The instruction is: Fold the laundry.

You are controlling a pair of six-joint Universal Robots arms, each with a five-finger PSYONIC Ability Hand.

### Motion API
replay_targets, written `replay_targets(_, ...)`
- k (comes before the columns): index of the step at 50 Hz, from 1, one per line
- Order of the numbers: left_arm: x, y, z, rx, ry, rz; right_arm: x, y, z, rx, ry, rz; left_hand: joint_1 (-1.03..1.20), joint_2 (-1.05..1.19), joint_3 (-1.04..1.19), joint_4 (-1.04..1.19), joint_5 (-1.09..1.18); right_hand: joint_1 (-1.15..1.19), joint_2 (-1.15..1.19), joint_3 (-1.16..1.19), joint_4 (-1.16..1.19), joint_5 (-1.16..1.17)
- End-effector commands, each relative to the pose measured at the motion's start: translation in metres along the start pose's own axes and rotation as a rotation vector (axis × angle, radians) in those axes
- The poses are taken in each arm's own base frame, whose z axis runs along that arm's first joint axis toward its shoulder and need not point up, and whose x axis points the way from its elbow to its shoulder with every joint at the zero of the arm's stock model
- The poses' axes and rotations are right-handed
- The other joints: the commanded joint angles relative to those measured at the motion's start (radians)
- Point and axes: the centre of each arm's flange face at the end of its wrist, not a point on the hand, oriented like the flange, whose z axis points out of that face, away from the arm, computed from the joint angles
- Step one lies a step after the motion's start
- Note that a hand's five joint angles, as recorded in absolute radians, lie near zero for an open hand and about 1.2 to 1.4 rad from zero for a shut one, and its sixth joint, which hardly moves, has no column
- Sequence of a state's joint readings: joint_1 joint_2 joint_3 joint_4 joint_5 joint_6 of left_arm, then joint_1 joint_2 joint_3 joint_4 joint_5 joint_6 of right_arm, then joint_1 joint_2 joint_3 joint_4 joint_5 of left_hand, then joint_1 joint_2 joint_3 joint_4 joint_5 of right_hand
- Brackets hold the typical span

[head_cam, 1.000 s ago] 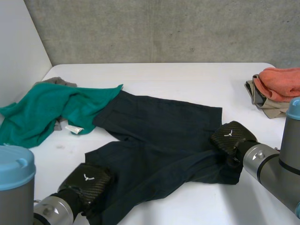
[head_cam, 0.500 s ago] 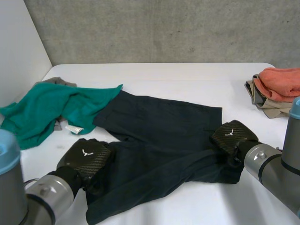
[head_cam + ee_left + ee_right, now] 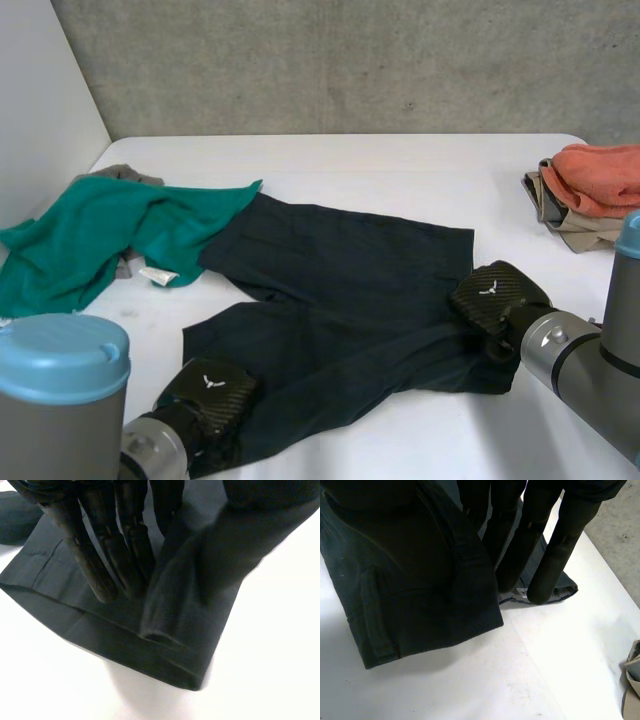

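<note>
Dark shorts (image 3: 340,290) lie spread on the white table (image 3: 400,160). My left hand (image 3: 210,395) is at the near left leg end. In the left wrist view its fingers (image 3: 100,565) press down on the hem of the shorts (image 3: 170,645), and a raised fold is pinched against the cloth-covered thumb. My right hand (image 3: 495,292) is at the right corner of the shorts. In the right wrist view its fingers (image 3: 555,555) and thumb pinch an edge of the shorts (image 3: 410,580), which hangs a little above the table.
A green cloth (image 3: 110,235) with a white tag overlaps the far left of the shorts, with a grey cloth (image 3: 125,175) beneath it. An orange cloth (image 3: 600,175) sits on a beige one (image 3: 575,230) at the right edge. A wall borders the table's left.
My left hand moved away along the leg, then came back to the near hem and closed on a fold of it. The right hand has kept its grip and place.
</note>
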State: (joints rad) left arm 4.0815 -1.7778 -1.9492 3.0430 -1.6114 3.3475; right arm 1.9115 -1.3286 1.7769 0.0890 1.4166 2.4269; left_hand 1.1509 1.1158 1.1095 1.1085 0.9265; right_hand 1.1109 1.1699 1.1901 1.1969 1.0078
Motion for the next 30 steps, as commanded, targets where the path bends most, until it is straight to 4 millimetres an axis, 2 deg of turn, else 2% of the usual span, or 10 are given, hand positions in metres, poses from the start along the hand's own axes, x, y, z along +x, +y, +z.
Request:
replay_targets(1,0.003,-0.015,-0.026,0.046,-0.004,0.036,-0.008,0.001,-0.031,-0.092,-0.106,-0.064,0.245,0.28,0.287,0.288,0.295,0.285,0.226,0.206,0.199,0.214)
replay_targets(2,0.009,-0.016,-0.046,0.038,0.028,0.06,-0.013,0.005,-0.038,-0.129,-0.148,-0.094,0.245,0.28,0.287,0.288,0.295,0.285,0.226,0.206,0.199,0.214)
replay_targets(6,0.02,-0.001,-0.087,-0.085,0.118,0.192,-0.03,0.021,-0.073,-0.275,-0.352,-0.276,0.245,0.28,0.287,0.288,0.295,0.285,0.226,0.206,0.199,0.214)
replay_targets(9,0.024,0.008,-0.098,-0.148,0.165,0.271,-0.03,0.016,-0.071,-0.214,-0.338,-0.301,0.245,0.28,0.287,0.288,0.295,0.285,0.226,0.206,0.199,0.214)
replay_targets(12,0.023,0.002,-0.091,-0.098,0.15,0.303,-0.022,0.007,-0.062,-0.154,-0.265,-0.26,0.245,0.28,0.287,0.288,0.295,0.285,0.226,0.206,0.199,0.214)
replay_targets(16,0.017,-0.021,-0.072,0.052,0.066,0.293,-0.01,-0.007,-0.052,-0.083,-0.189,-0.184,0.245,0.28,0.287,0.288,0.295,0.285,0.226,0.206,0.199,0.214)
replay_targets(20,0.003,-0.051,-0.038,0.199,-0.066,0.255,0.002,-0.017,-0.03,-0.01,-0.115,-0.117,0.245,0.28,0.287,0.288,0.295,0.285,0.226,0.206,0.199,0.214)
replay_targets(25,-0.026,-0.104,0.019,0.416,-0.238,0.281,0.017,-0.026,0.001,0.056,-0.023,-0.102,0.245,0.28,0.287,0.288,0.295,0.285,0.226,0.206,0.199,0.214)
replay_targets(28,-0.033,-0.128,0.046,0.513,-0.301,0.32,0.031,-0.031,0.022,0.093,0.065,-0.108,0.245,0.28,0.287,0.288,0.295,0.285,0.226,0.206,0.199,0.214)
replay_targets(30,-0.039,-0.147,0.074,0.586,-0.357,0.362,0.037,-0.031,0.035,0.099,0.112,-0.109,0.245,0.28,0.287,0.288,0.295,0.285,0.226,0.206,0.199,0.214)
